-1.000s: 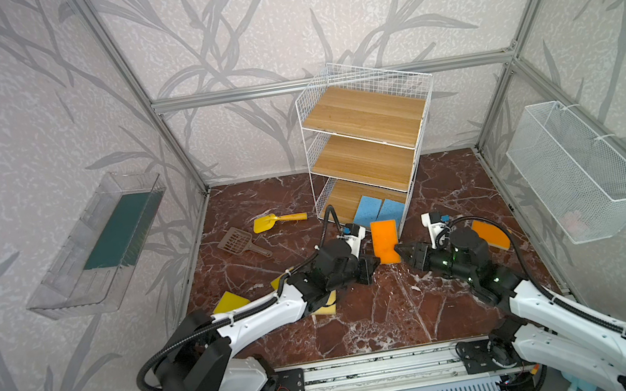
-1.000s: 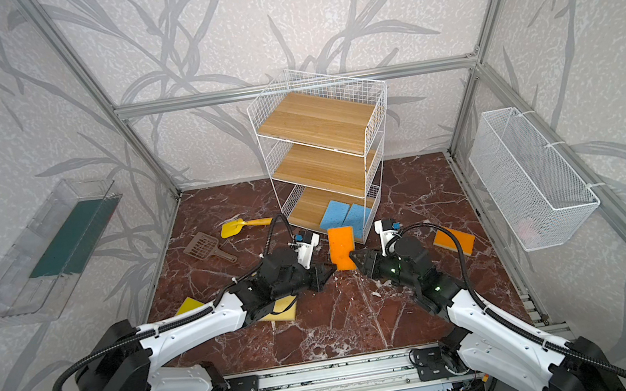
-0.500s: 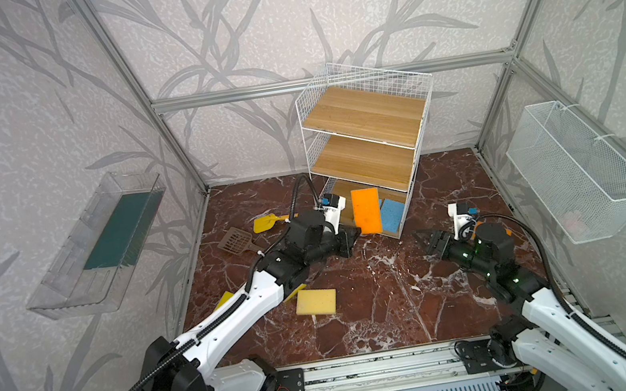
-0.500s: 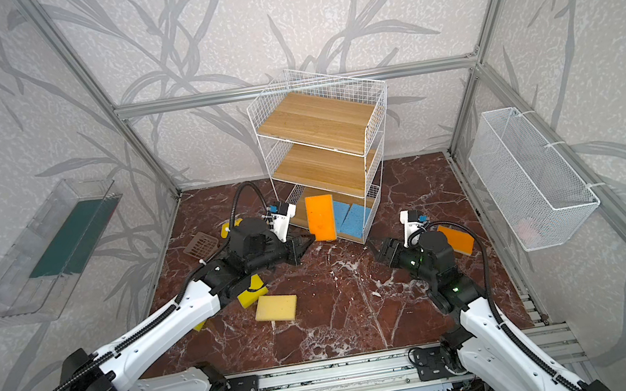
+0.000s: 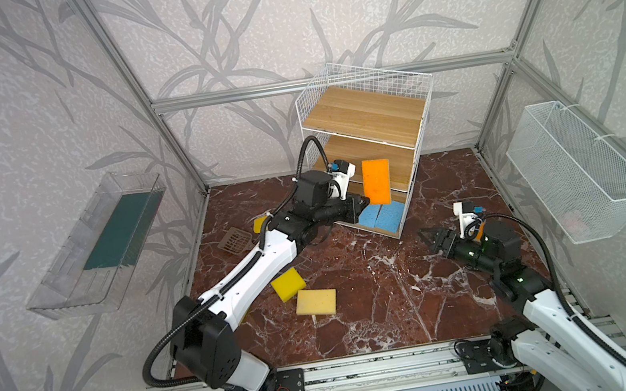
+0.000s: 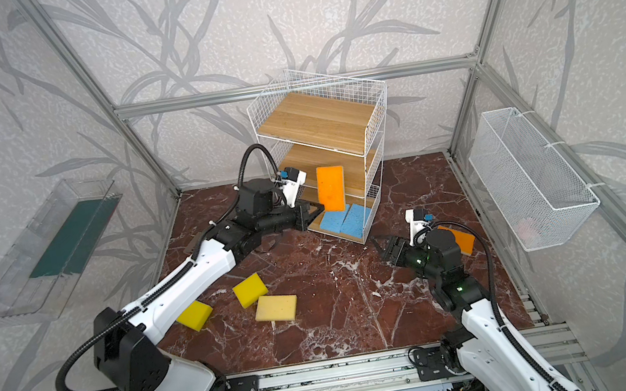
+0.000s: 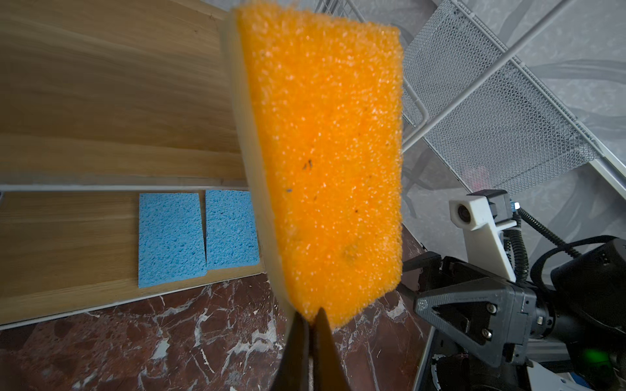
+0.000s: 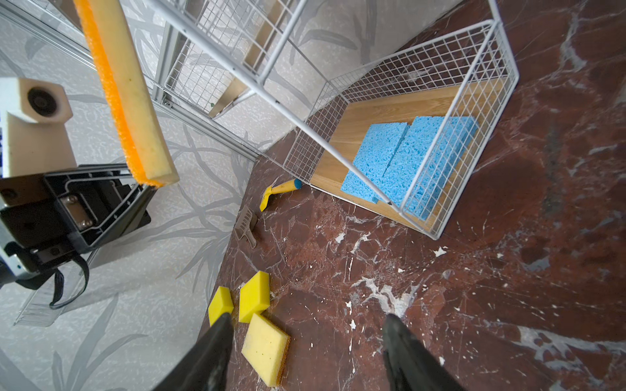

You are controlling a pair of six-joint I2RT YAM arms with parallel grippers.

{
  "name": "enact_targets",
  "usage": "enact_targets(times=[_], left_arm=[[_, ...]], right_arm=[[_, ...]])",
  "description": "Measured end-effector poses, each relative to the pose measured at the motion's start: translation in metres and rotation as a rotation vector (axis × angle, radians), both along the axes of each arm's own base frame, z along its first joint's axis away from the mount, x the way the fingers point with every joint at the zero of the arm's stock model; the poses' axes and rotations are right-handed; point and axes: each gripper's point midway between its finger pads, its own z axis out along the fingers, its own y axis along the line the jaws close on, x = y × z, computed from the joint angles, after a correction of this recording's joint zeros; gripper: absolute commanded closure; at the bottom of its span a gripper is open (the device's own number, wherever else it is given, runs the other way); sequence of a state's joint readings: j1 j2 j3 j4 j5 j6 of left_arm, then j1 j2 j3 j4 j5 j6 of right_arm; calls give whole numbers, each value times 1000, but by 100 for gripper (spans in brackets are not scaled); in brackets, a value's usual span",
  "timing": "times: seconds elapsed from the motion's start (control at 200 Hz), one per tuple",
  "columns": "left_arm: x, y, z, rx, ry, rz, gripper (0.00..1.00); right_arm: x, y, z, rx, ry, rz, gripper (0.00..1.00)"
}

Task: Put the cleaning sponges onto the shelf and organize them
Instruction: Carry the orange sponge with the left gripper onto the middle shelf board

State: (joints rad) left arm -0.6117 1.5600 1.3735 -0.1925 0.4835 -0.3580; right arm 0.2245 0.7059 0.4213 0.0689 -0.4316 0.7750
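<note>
Left gripper pinches the held orange sponge upright before the shelf; right gripper gapes wide, empty.

Nearest, around 7 o'clock on the marble floor, lie a pale sponge and a yellow sponge. A second yellow sponge shows in a top view only where the left arm does not cover it. The right wrist view alone reveals the pale sponge's orange underside. At 4 o'clock the right gripper hangs over bare floor. Just behind it a flat orange sponge is plain in a top view and a sliver elsewhere. At 12 o'clock, two blue sponges lie touching on the shelf's bottom board. The left wrist view shows the narrow jaws nipping the held orange sponge's lower edge, and the right wrist view shows its pale foam backing.
</note>
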Motion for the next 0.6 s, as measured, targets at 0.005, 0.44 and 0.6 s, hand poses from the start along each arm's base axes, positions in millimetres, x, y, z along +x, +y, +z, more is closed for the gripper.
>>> enact_targets(times=[0.005, 0.44, 0.6], left_arm=[[1, -1, 0, 0, 1, -1, 100], [30, -25, -9, 29, 45, -50, 100], [38, -28, -6, 36, 43, -60, 100]], right_arm=[[0, 0, 0, 0, 0, 0, 31], [5, -9, -24, -31, 53, -9, 31], [5, -9, -27, -34, 60, -3, 31]])
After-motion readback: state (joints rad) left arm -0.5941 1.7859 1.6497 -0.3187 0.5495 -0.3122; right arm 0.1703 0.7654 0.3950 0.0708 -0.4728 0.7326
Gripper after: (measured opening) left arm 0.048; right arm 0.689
